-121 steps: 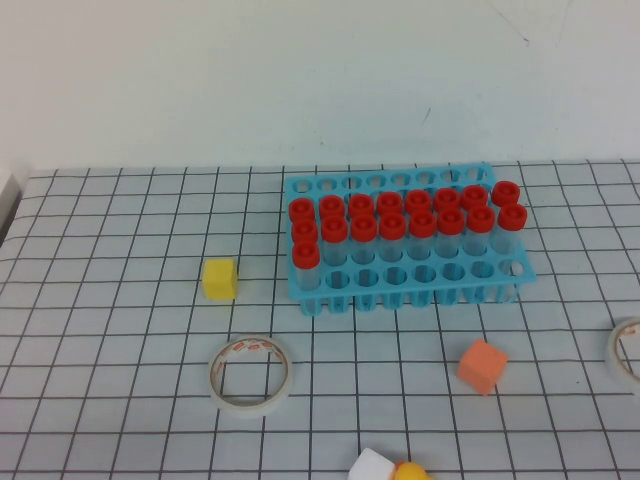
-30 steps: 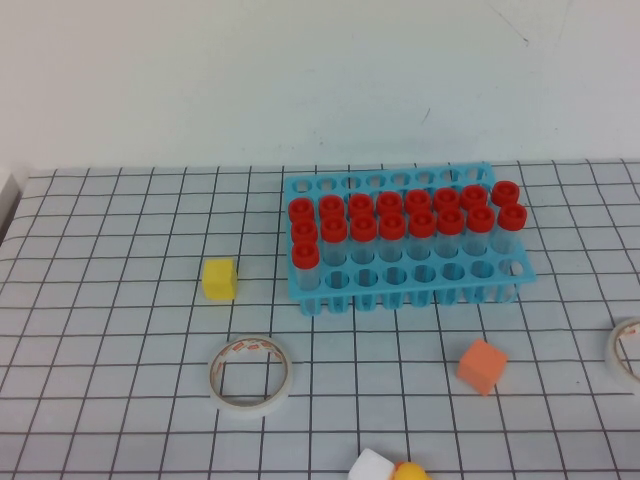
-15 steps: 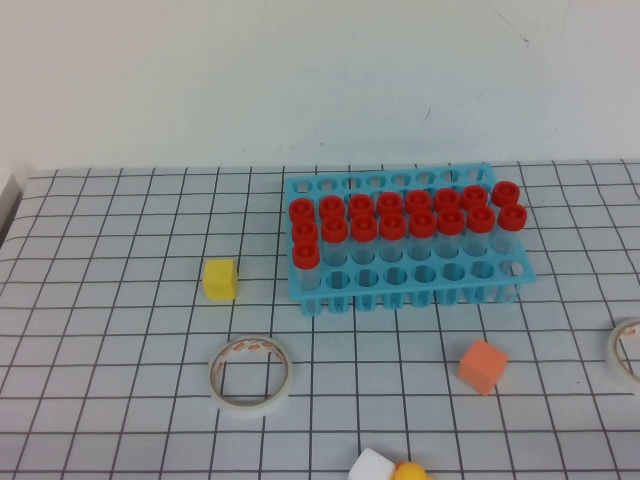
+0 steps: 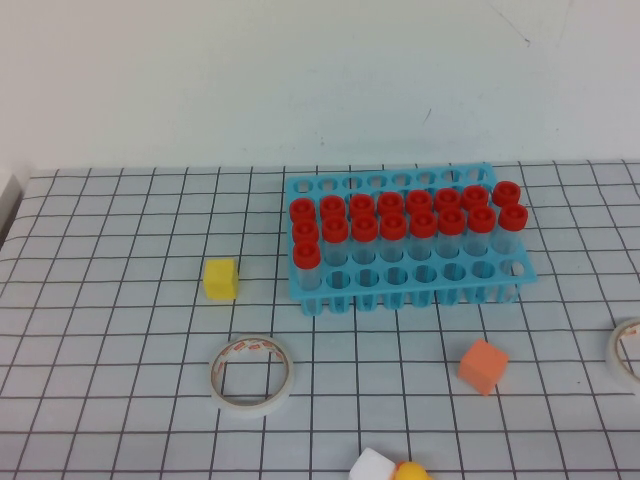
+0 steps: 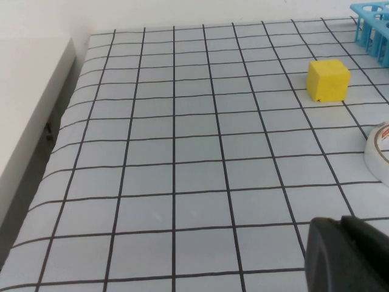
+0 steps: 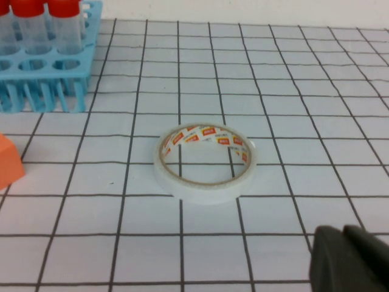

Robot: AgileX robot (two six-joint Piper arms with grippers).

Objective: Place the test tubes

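Inside the rack (image 4: 402,297) test tubes (image 4: 392,228) stand upright; left claw (image 5: 347,254), right claw (image 6: 347,260) nearside

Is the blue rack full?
Not full: the blue rack has empty holes in back and front; left gripper, shut, hovers left of it; right gripper, shut, by a tape roll.

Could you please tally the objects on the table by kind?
Red-capped test tubes: 17
Blue rack: 1
Tape rolls: 2
Cubes: 2 (yellow cube, orange cube)
Partly visible pieces at the near edge: 2 (white piece, yellow piece)
Total: 24
Left gripper and right gripper: jaws shut, over the table's near side.
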